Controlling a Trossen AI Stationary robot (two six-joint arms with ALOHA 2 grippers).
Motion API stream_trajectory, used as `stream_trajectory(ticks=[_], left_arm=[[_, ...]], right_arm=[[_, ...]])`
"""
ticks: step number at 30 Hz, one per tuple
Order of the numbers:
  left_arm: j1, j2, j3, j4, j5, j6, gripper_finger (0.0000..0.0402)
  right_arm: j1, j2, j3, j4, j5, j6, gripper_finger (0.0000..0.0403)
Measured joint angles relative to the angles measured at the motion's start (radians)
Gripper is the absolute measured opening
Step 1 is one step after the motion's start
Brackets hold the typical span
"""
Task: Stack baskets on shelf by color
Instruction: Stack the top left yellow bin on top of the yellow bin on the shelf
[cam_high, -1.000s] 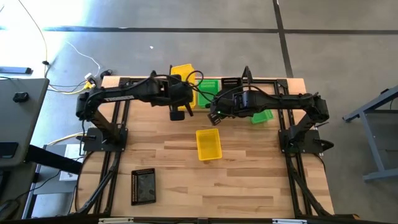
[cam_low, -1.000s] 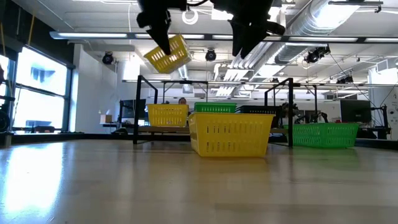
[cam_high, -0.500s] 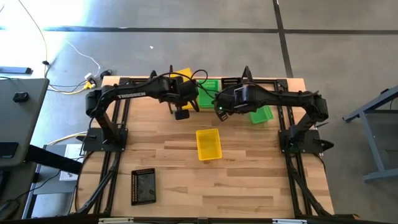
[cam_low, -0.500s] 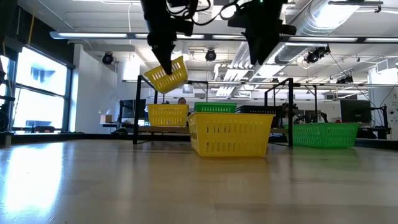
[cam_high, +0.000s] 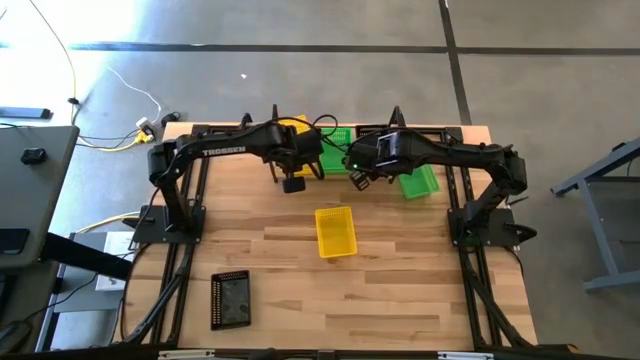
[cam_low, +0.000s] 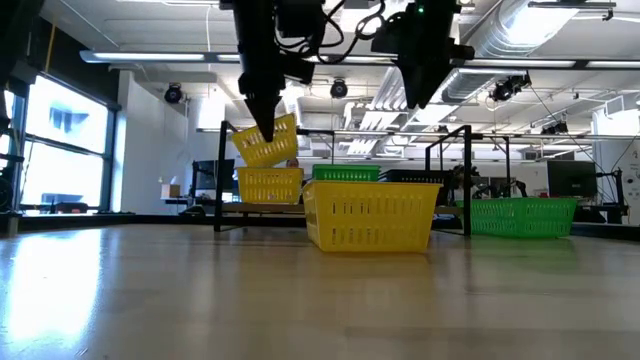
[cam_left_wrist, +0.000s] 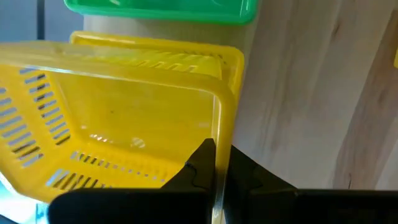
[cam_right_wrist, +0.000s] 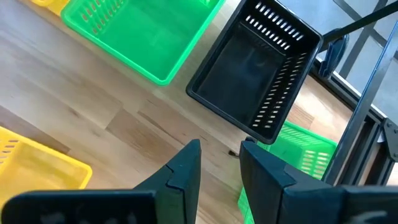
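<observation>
My left gripper (cam_low: 264, 128) is shut on a yellow basket (cam_low: 266, 142), which hangs tilted just above another yellow basket (cam_low: 270, 185) on the shelf (cam_low: 467, 180) at the table's far edge. Beside that one on the shelf stand a green basket (cam_high: 338, 138) and a black basket (cam_right_wrist: 255, 81). A third yellow basket (cam_high: 335, 232) sits mid-table. My right gripper (cam_right_wrist: 217, 165) hovers open with nothing between its fingers, over the table in front of the black basket. My left gripper pinches the held yellow basket's end wall by its rim (cam_left_wrist: 219, 146), near a corner, one finger inside (cam_left_wrist: 198, 167) and one outside. The fingers come steeply from above. The basket hangs clear, tilted, over the shelf's yellow basket (cam_left_wrist: 155, 45).
A second green basket (cam_high: 420, 184) sits on the table at the right, near the shelf's end. A flat black mesh basket (cam_high: 230, 300) lies near the front left corner. Bare wood surrounds the mid-table yellow basket.
My left gripper has gone down with the yellow basket, which now hangs just above the shelf's yellow basket, still tilted. My right gripper has shifted a little toward the shelf and stayed open.
</observation>
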Motion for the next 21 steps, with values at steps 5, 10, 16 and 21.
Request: stream_trajectory(ticks=[5,10,16,21], left_arm=[[0.013,0.032,0.0,-0.004,0.017,0.0,0.0],[0.018,0.05,0.0,-0.001,0.019,0.001,0.0],[0.026,0.049,0.0,0.031,0.019,0.029,0.0],[0.038,0.049,0.0,0.03,0.028,0.056,0.0]], right_arm=[[0.0,0.0,0.0,0.0,-0.002,-0.015,0.0096],[0.0,0.0,0.0,0.0,-0.002,-0.026,0.0096],[0.0,0.0,0.0,0.002,-0.002,-0.041,0.0096],[0.0,0.0,0.0,0.002,-0.002,-0.041,0.0096]])
